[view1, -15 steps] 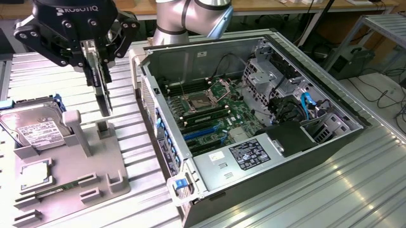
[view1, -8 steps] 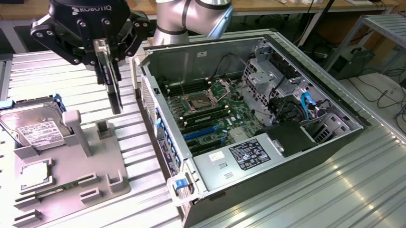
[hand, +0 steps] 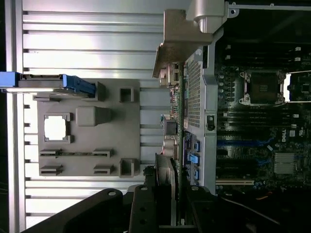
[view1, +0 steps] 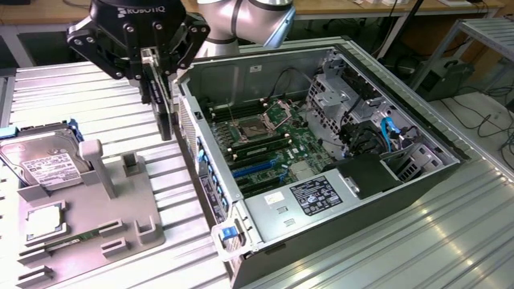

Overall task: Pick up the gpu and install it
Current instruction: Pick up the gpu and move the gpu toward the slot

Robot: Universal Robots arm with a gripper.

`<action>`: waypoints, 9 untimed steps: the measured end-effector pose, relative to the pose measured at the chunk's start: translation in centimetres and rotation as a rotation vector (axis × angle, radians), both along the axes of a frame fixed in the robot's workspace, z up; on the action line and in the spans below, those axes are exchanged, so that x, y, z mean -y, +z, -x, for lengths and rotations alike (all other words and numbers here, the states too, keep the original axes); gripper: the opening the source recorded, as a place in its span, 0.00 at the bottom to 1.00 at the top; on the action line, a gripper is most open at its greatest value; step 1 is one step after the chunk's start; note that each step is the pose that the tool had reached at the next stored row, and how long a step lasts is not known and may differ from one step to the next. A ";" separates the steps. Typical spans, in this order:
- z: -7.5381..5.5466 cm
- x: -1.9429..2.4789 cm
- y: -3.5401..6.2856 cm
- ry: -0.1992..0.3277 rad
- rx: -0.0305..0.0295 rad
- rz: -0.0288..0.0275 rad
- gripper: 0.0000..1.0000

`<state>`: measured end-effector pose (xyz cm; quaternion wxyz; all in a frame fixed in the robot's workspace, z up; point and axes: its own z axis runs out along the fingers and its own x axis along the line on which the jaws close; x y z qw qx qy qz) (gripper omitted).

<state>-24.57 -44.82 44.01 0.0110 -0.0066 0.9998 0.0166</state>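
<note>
While it hangs just outside the case (view1: pixel 210 84), the tool (view1: pixel 156 67) seemingly clamps the upright gpu (view1: pixel 165 114).

Bright, even light from overhead. The ribbed metal table (view1: pixel 449 241) glares white toward the exterior view's left, while the open computer case (view1: pixel 233 81) is dim inside, almost black from the wrist view.

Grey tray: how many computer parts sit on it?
3: a hard drive standing at the far end, a square processor chip flat in the middle, a green memory stick nearest the exterior camera. More may be hidden.
</note>
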 end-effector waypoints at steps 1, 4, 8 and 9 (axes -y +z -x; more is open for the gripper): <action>-0.3 0.00 0.00 0.000 -0.0001 0.0001 0.28; -1.1 -0.01 0.00 0.001 -0.0001 0.0001 0.28; -1.9 -0.02 0.00 0.011 0.0001 0.0001 0.28; -2.5 -0.02 -0.03 0.046 0.0001 0.0000 0.28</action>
